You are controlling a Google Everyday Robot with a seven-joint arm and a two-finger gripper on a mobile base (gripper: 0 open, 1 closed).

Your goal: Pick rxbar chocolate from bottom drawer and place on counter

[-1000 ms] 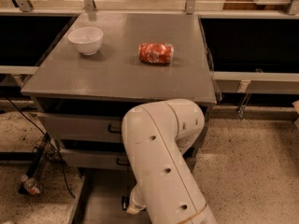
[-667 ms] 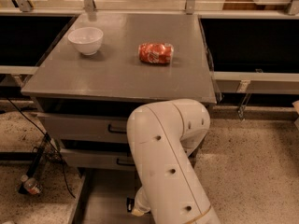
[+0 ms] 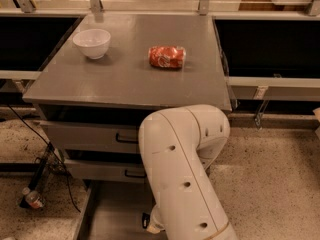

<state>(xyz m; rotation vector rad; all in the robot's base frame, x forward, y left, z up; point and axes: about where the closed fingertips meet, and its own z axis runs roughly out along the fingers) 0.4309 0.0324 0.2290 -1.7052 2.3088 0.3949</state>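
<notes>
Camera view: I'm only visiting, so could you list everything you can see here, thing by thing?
counter: 1, grey metal, above the drawers
bowl: 1, white, upright, counter's far left
soda can: 1, red, on its side, mid-counter, apart from the bowl
handled drawers: 2, grey with black handles, under the counter
bottom drawer: 1, grey, pulled open, lowest
plastic bottle: 1, clear, on the ground, left
cables: black, left of the drawers
floor: speckled, all around
robot arm: 1, white, reaching down before the drawers
gripper: 1, at the arm's lower end over the bottom drawer, mostly hidden
</notes>
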